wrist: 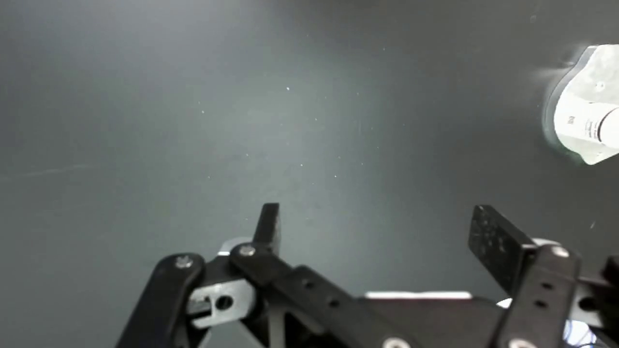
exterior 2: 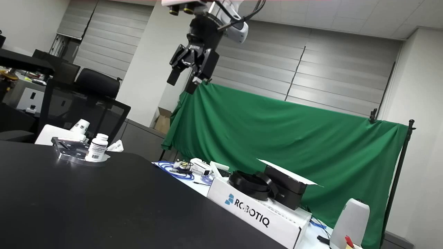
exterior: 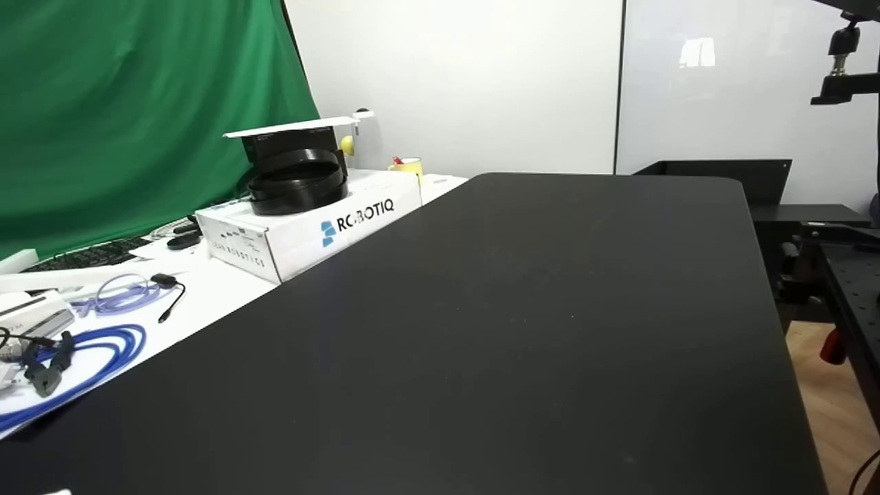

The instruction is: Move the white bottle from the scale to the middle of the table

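Observation:
The white bottle (exterior 2: 97,149) stands upright on the scale (exterior 2: 73,158), a flat silvery plate at the far edge of the black table (exterior 2: 90,207). In the wrist view the bottle (wrist: 582,122) lies at the right edge, partly cut off, on the pale scale (wrist: 597,72). The table also shows in an exterior view (exterior: 522,309), where bottle and scale are out of view. My gripper (exterior 2: 181,83) hangs high above the table, apart from the bottle. In the wrist view its fingers (wrist: 377,212) are wide apart with only the table (wrist: 300,121) seen between them.
A white lettered box (exterior: 309,237) with black rings (exterior: 297,185) on it stands along the table's side; the box also shows in an exterior view (exterior 2: 249,216). Blue cables (exterior: 117,357) lie beside it. A white cup (exterior 2: 80,126) and a chair (exterior 2: 83,107) are behind the scale.

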